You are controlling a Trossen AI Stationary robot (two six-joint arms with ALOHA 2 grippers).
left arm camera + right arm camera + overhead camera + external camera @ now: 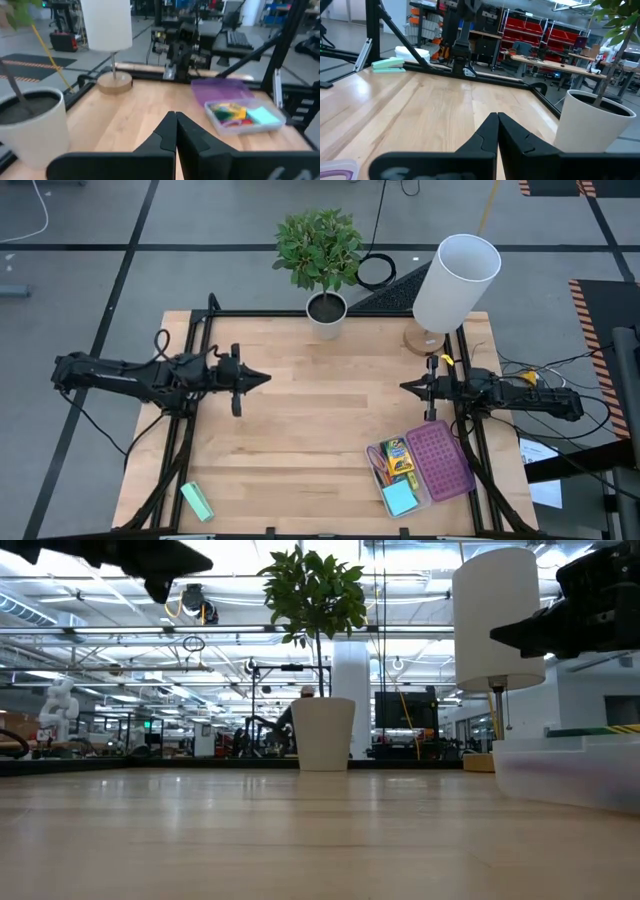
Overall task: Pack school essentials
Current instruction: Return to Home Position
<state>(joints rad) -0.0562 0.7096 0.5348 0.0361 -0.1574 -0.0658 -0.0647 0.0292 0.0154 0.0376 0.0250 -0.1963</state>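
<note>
**Both arms clear of the table, supplies sitting in open case**

Left gripper [262,379] hangs over the table's left-middle, fingertips pressed together, nothing held. Right gripper [405,388] is over the right-middle, facing it, also pinched closed and empty. Bare light wooden tabletop [320,430] between the two.

Clear plastic pencil case [392,480] sits near the front right corner, its purple perforated lid [441,460] folded open on the side nearer the right edge. Inside: yellow-green crayon box [398,452] toward the back, light-blue square sticky-note pad [400,498] toward the front, orange and red pencils [377,465] along the inner wall. Scissors and pen can't be made out.

Mint-green rectangular block [197,501] lies alone at the front left corner, well apart from the case.

At the back edge: leafy green plant in a white pot [325,310] near centre, white cylindrical-shade lamp on a round wooden base [453,285] toward the right, just behind the right arm. Nothing lies between either gripper and the case.
</note>
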